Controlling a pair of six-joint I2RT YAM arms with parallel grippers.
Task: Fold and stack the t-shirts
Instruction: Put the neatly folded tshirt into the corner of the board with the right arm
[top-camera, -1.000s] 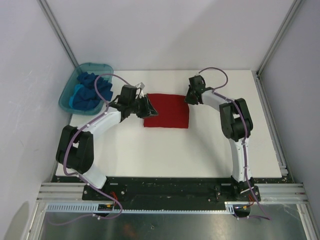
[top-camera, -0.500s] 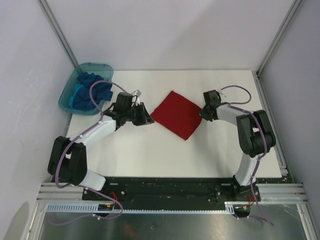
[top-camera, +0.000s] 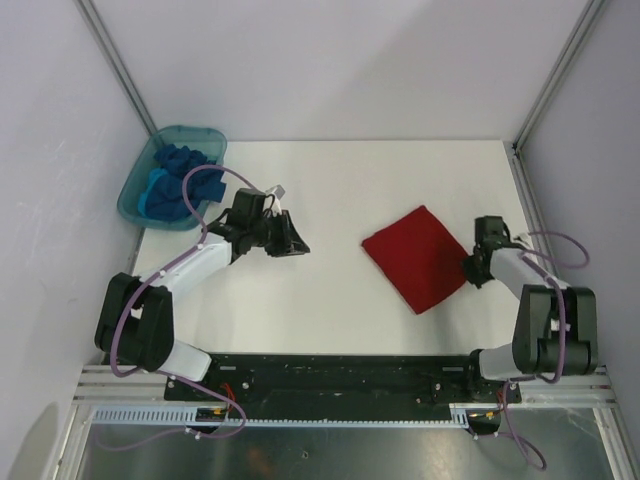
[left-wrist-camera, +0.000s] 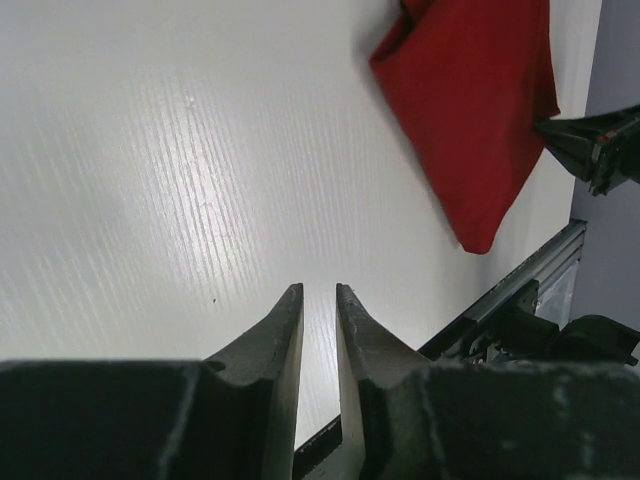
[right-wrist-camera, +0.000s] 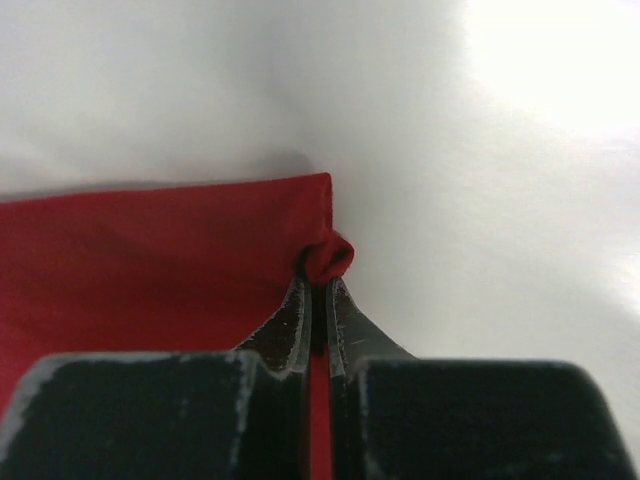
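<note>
The red t-shirt (top-camera: 415, 257) lies folded into a flat square on the right part of the white table; it also shows in the left wrist view (left-wrist-camera: 480, 110). My right gripper (top-camera: 470, 270) is shut on the shirt's right corner, and the pinched red cloth (right-wrist-camera: 328, 258) bunches at my fingertips (right-wrist-camera: 318, 282). My left gripper (top-camera: 298, 247) is empty over bare table left of centre, well apart from the shirt, its jaws only slightly apart (left-wrist-camera: 318, 290). The blue t-shirts (top-camera: 175, 185) lie crumpled in the tub.
A translucent teal tub (top-camera: 190, 131) stands at the table's back left corner. White walls and metal frame posts close in the table on three sides. The black rail (top-camera: 330, 368) with the arm bases runs along the near edge.
My right gripper has dragged the red shirt from the middle towards the right and nearer edge, turning it. My left gripper has let go of the shirt and stays left of centre.
</note>
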